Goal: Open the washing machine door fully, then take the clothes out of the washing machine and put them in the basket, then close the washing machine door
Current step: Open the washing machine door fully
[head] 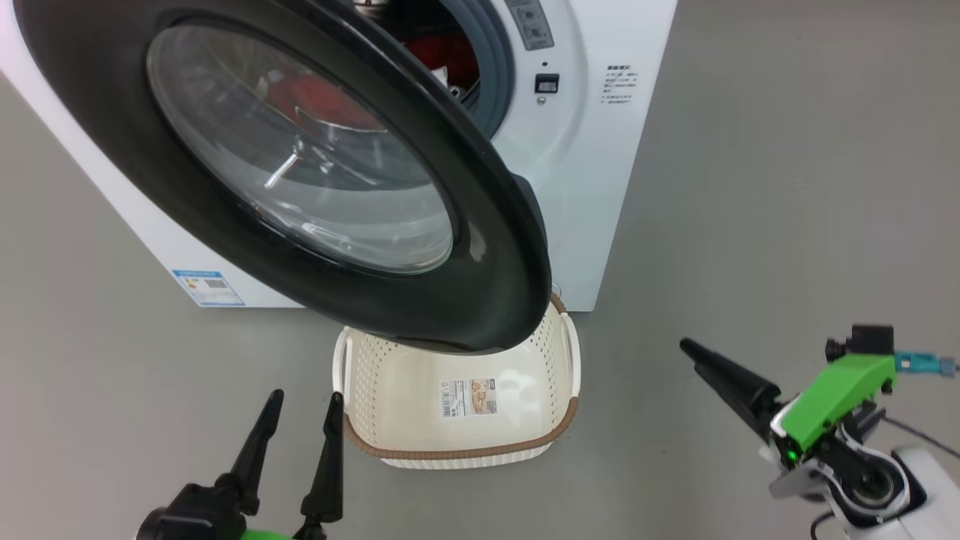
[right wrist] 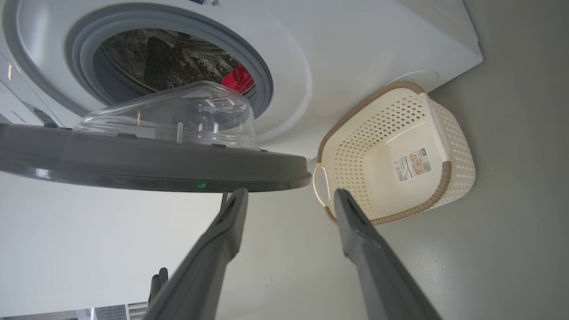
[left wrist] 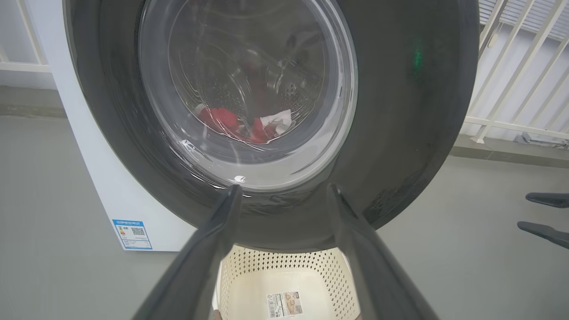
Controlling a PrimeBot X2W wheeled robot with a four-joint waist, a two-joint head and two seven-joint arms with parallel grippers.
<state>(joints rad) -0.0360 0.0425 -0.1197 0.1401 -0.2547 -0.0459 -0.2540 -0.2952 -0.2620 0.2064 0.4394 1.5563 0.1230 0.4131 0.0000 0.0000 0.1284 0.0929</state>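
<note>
Left gripper (head: 306, 396) and right gripper (head: 690, 352) are gaping empty below the washing machine door (head: 480, 247), which is overhanging the basket (head: 450, 454), likely blocking clothes (left wrist: 222, 120).

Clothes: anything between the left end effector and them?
Yes. The part-open door stands between the left end effector and the clothes, which show through its glass.
</note>
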